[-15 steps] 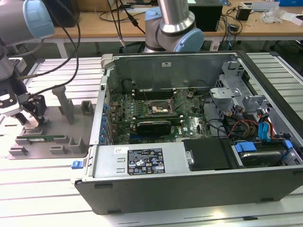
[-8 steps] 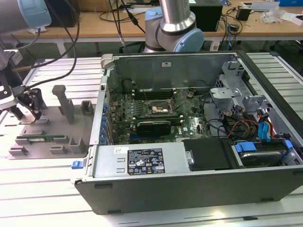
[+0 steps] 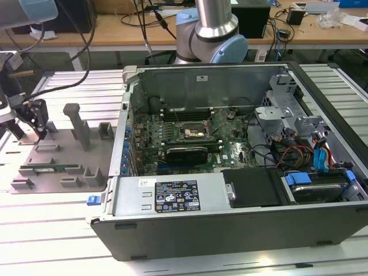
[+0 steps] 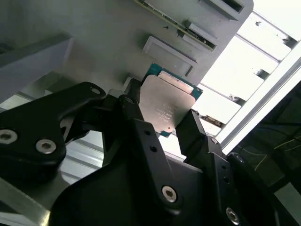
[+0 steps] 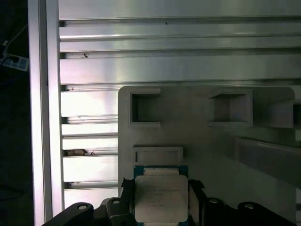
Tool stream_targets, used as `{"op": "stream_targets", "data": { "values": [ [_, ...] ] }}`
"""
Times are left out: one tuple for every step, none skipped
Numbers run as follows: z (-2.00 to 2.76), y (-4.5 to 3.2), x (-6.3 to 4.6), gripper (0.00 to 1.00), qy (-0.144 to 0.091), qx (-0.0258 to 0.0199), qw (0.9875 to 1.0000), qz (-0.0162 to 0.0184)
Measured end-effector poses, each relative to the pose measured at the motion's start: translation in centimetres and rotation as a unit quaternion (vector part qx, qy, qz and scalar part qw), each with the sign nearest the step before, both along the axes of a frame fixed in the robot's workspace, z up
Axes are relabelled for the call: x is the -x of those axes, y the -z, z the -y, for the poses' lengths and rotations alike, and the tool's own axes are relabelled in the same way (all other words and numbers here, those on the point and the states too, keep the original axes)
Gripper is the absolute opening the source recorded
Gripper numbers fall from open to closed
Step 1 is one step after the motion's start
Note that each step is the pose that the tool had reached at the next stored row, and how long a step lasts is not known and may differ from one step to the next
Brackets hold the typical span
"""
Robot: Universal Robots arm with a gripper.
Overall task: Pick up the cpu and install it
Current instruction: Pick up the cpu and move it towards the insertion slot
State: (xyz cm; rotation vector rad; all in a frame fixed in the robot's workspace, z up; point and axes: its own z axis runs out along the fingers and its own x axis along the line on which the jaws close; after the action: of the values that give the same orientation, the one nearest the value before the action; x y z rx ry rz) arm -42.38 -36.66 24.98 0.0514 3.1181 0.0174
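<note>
Plainly, the pincer [image 4: 161, 113] is clenched on the cpu [image 4: 167, 101]: in the second wrist view its two black fingers [image 4: 134, 106] press against opposite edges of the silvery square, whose thin green rim peeks out at the corners. The first wrist view looks straight down on the same grasp, with the cpu [image 5: 161, 197] squared between the fingers [image 5: 196, 189] just beside a raised rectangular block on the grey fixture tray [image 5: 197, 141]. Whether the chip rests on the tray or hangs just clear of it I cannot tell.

The exterior view gives the wider setting. The pincer [image 3: 38, 131] hangs over the tray [image 3: 63, 155] at that view's left, and a long green memory stick [image 3: 50, 168] lies in a slot nearer the camera. Well apart, toward the view's right, stands the open computer case [image 3: 230, 230] with its motherboard [image 3: 230, 152] exposed and the square socket [image 3: 192, 127] near the middle. Tray and case both sit on a bench [image 3: 52, 236] of ribbed aluminium slats. Behind the case rises the arm's base [image 3: 210, 29], and beyond that a wooden desk [image 3: 115, 31] strewn with cables.
</note>
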Motion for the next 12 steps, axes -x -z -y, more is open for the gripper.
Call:
{"op": "stream_targets", "data": {
  "values": [
    [0.0,-0.33,0.0,0.55,0.0,0.0,1.0,0.0],
    [-0.01,-0.56,0.0,0.55,0.0,0.0,1.0,0.0],
    [-0.01,-0.86,0.0,0.55,0.0,0.0,1.0,0.0],
    [-0.02,-1.09,0.0,0.55,0.0,0.0,1.0,0.0],
    [-0.03,-1.46,0.0,0.55,0.0,0.0001,1.0,0.0],
    [-0.05,-1.83,0.0,0.55,0.0,0.0,1.0,0.0001],
    [-0.05,-2.06,0.0,0.55,0.0,0.0,1.0,0.0001],
    [-0.06,-2.31,0.0,0.55,0.0,0.0,1.0,0.0002],
    [-0.06,-2.52,0.0,0.55,0.0,0.0,1.0,0.0002],
    [-0.07,-2.87,0.0,0.55,0.0,0.0,1.0,0.0002],
    [-0.08,-3.2,0.0,0.55,0.0,0.0,1.0,0.0003],
    [-0.08,-3.45,0.0,0.55,0.0,0.0,1.0,0.0003]
  ]
}}
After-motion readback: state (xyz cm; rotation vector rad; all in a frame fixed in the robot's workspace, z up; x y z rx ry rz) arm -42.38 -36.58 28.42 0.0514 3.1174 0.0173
